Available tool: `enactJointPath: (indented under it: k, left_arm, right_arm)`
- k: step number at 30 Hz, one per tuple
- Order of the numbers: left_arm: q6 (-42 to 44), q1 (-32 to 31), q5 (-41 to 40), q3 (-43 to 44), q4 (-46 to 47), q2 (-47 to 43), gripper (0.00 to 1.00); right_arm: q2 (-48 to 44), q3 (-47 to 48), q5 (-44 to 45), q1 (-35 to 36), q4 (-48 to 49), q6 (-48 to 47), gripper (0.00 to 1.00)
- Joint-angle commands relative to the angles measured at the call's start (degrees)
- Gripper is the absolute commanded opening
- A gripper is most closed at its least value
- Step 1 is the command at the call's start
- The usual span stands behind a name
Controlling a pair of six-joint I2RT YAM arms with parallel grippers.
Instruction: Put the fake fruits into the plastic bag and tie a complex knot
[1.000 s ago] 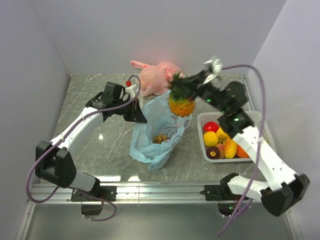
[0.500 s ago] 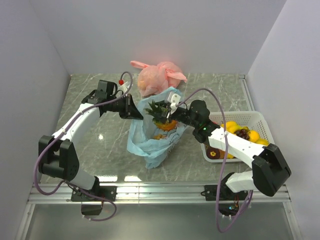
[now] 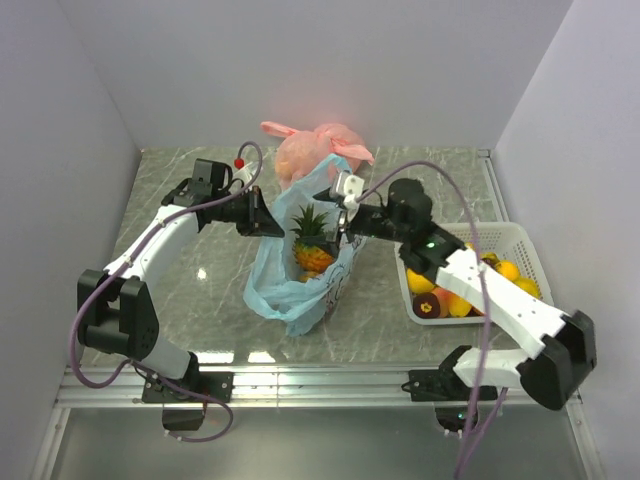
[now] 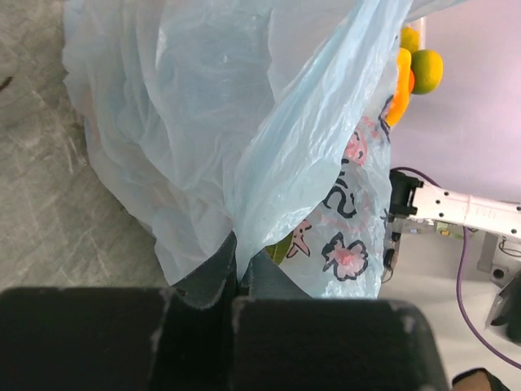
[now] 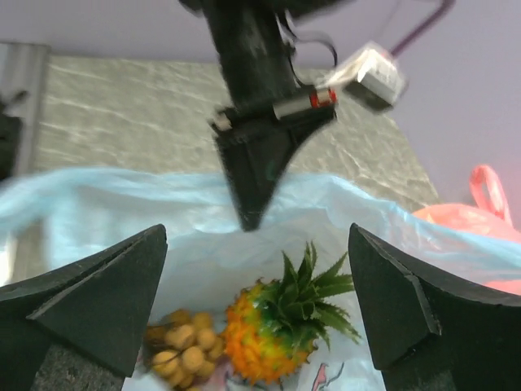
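One pineapple [image 5: 277, 326] beside a blurry, perhaps grape-like cluster [image 5: 183, 340] inside the plastic bag [image 3: 285, 296].

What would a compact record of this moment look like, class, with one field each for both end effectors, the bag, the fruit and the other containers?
left end effector: shut, pinching the plastic bag's rim
right end effector: open, above the bag's mouth, holding nothing
plastic bag: light blue, printed, standing open on the table
pineapple: inside the bag
small tan fruits: inside the bag, beside the pineapple
basket: white, right of the bag
loose fruits: in the basket
pink bag: behind the blue bag
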Motion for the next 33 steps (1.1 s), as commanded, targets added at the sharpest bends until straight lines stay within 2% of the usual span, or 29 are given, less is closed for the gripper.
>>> enactJointPath:
  k: [1,3,5,6,7,9,10,12,13,17,19,21,26,33]
  left_arm:
    - [0.1,0.0,-2.3,2.7,0.6,-0.6,0.00]
    - [-0.2,0.0,-3.0,2.5,0.8,-1.0,0.01]
    - [-0.3,-0.2,-3.5,2.2,1.1,-2.0,0.01]
    - [-0.3,-0.2,-3.8,1.9,1.2,-2.2,0.01]
    - [-0.1,-0.3,-4.1,1.8,1.0,-2.3,0.00]
    - [0.3,-0.3,-4.7,1.3,0.9,-2.9,0.01]
    - [0.5,-0.3,-5.0,1.1,0.6,-3.0,0.00]
    - [0.5,-0.3,-5.2,0.7,0.8,-3.5,0.01]
    - [0.4,-0.3,-5.5,0.6,0.9,-3.6,0.00]
    - [0.0,-0.3,-6.2,0.1,1.0,-4.3,0.01]
    - [0.1,-0.4,-6.2,-0.3,1.3,-4.3,0.00]
    - [0.0,-0.4,-5.9,-0.7,1.6,-4.2,0.00]
    - [1.3,-0.4,-5.6,0.1,0.3,-3.4,0.01]
    - [1.4,-0.4,-5.9,-0.8,0.4,-3.6,0.01]
  right_arm:
    - [-6.2,10.0,-3.2,0.4,-18.4,3.3,0.99]
    - [-8.0,13.9,0.4,-0.9,-28.9,6.3,0.99]
    - [-10.2,15.1,0.5,-3.8,-35.1,7.8,0.99]
    - [-10.9,15.1,-1.5,-10.1,-40.5,8.0,1.00]
    - [-11.3,15.1,-4.2,-13.4,-43.6,6.7,1.00]
    - [-10.6,17.3,-7.7,-20.5,-56.2,1.9,1.00]
    - [-9.6,18.2,-7.6,-26.4,-60.7,-3.2,1.00]
    - [-6.9,20.1,-4.3,-31.9,-70.4,-6.8,1.00]
    - [-6.1,20.2,-2.6,-37.7,-72.5,-8.7,1.00]
    - [-2.3,17.9,5.4,-51.0,-77.5,-7.8,0.99]
    - [-0.3,15.3,11.1,-54.3,-78.1,-6.0,0.98]
    - [2.9,12.1,12.9,-58.5,-76.2,-4.7,0.94]
    - [7.5,8.4,14.3,-59.8,-71.8,-0.7,0.93]
    - [10.5,5.3,16.9,-59.6,-72.2,-0.1,0.90]
